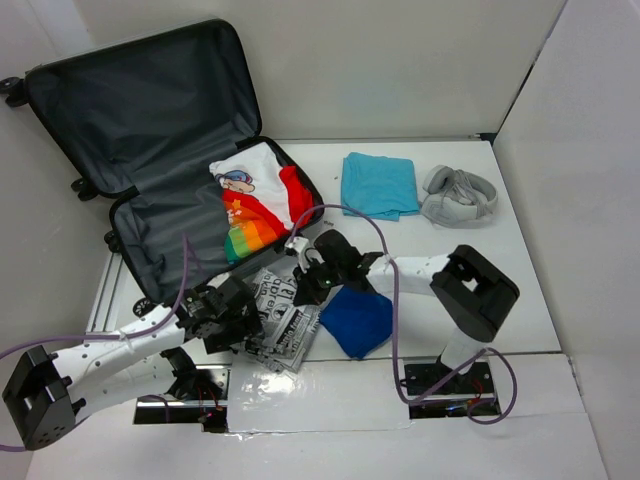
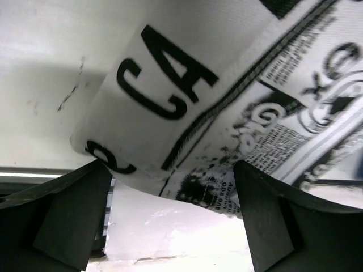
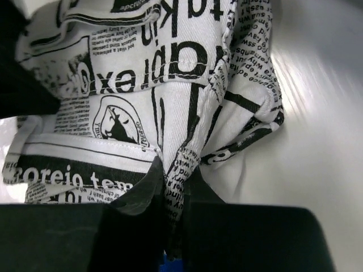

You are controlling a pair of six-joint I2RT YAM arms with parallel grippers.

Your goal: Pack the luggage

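Note:
The luggage (image 1: 160,235) lies open at the back left, with its lid (image 1: 140,100) leaning up and a white and rainbow shirt (image 1: 262,198) in the lower half. A black-and-white newsprint garment (image 1: 282,318) lies on the table in front of it. My right gripper (image 1: 300,287) is shut on a pinched fold of this garment (image 3: 147,96), and the cloth is squeezed between the right gripper's (image 3: 176,181) jaws. My left gripper (image 1: 240,322) stands open at the near left edge of the garment (image 2: 215,102). The cloth edge is just below the left gripper's (image 2: 173,209) spread fingers (image 2: 272,215).
A dark blue cloth (image 1: 357,320) lies right of the newsprint garment, under my right arm. A turquoise folded cloth (image 1: 378,184) and grey-white headphones (image 1: 458,195) sit at the back right. White walls close in the table on both sides.

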